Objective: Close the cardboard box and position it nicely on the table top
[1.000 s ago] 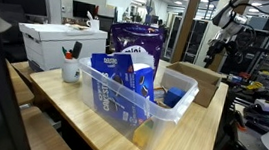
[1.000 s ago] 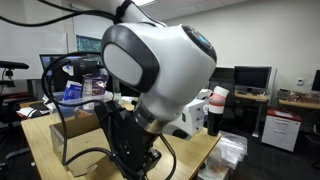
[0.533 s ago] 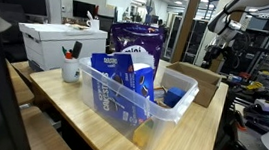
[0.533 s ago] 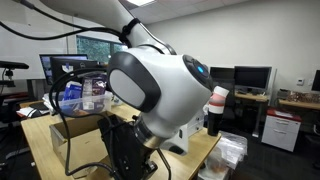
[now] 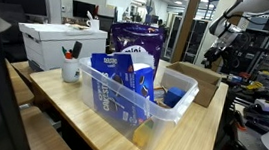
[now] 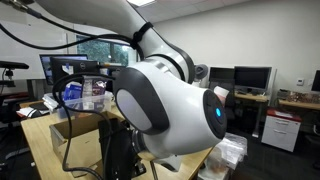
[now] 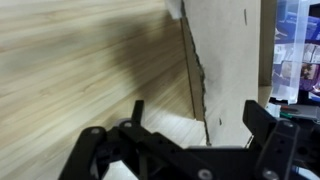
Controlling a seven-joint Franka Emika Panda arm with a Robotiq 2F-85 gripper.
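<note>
Wrist view: claw [image 7: 180,140] spread wide, gripping nothing, over bare table [image 7: 80,70] just beside a ragged-edged box [image 7: 232,60] flap. In an exterior view, box [image 5: 196,84] at the table's far corner, top open, bin [image 5: 132,100] just beside it. Contents not visible. Probably light, walls stiff, flaps floppy at the crease, and likely to skate on smooth wood. Best to press flaps flat with a fingertip (no pinching thin edges), then nudge low on a side wall to square it to the table edge.

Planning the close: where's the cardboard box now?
In an exterior view, the cardboard box sits at the far right of the table top, behind the clear bin.
</note>
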